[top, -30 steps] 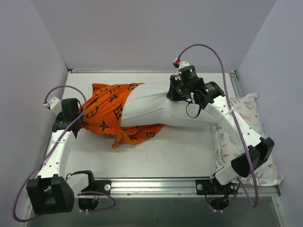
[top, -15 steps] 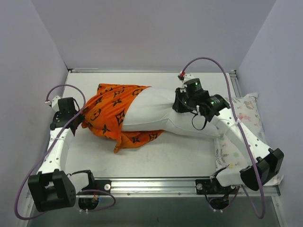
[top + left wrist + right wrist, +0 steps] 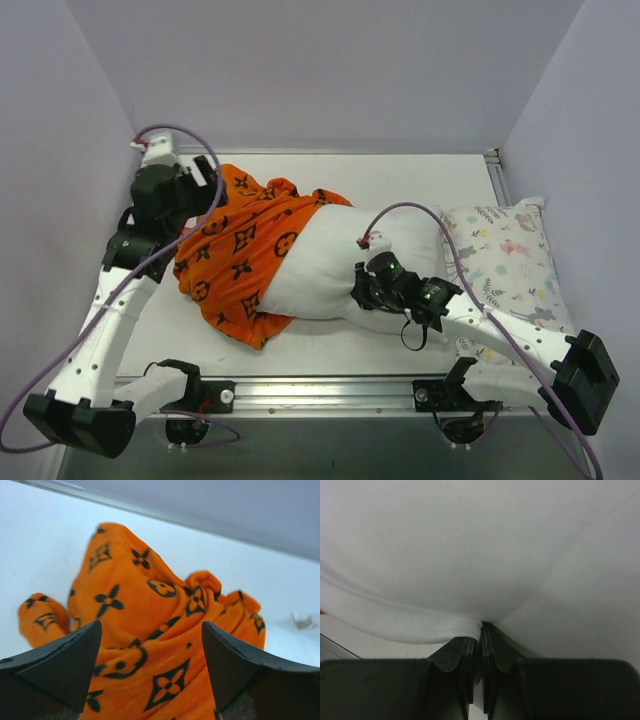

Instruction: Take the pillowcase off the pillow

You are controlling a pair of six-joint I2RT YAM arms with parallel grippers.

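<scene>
left gripper (image 3: 152,635) wide apart, empty | right gripper (image 3: 481,630) pinching plump white pillow (image 3: 320,262) | orange black-patterned fabric pillowcase (image 3: 240,250): likely soft, light; take bunched end

The pillowcase (image 3: 243,250) is soft orange cloth, matt and faintly napped, with flat black printed motifs, and it lies in loose folds. The pillow (image 3: 325,262) is plain white cloth, matt and smooth, with a stitched seam ridge visible in the right wrist view. The jaws of the left gripper (image 3: 151,630) and the right gripper (image 3: 481,630) are matt black plastic, the surface (image 3: 400,185) is smooth matt white, and the rail (image 3: 330,385) along its near edge is brushed metal.
</scene>
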